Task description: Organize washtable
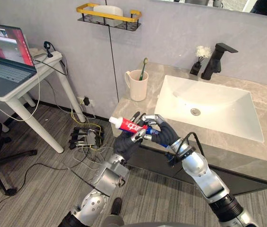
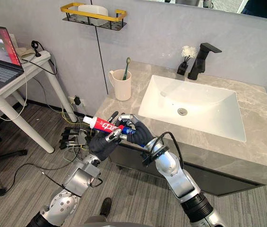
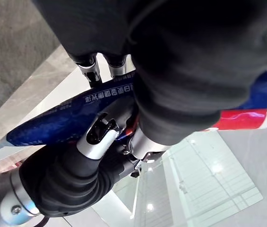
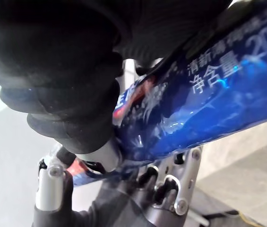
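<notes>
While right hand, beside open left hand (image 1: 125, 143), curls round toothpaste tube (image 1: 125, 124), tube hangs in front of cup (image 1: 137, 86). Step: hand-to-hand transfer. Next, probably: one hand releases, other stands tube in cup.

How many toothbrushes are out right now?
1. The toothbrush stands in the cream cup on the counter, left of the sink; the wall shelf may hide more.

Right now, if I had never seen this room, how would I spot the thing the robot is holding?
Find the grey stone washtable with its white sink. At its front left corner the right hand, beside the open left hand, grips a toothpaste tube, white cap pointing away from the sink. It is red, white and blue, unlike the cream cup behind it.
</notes>
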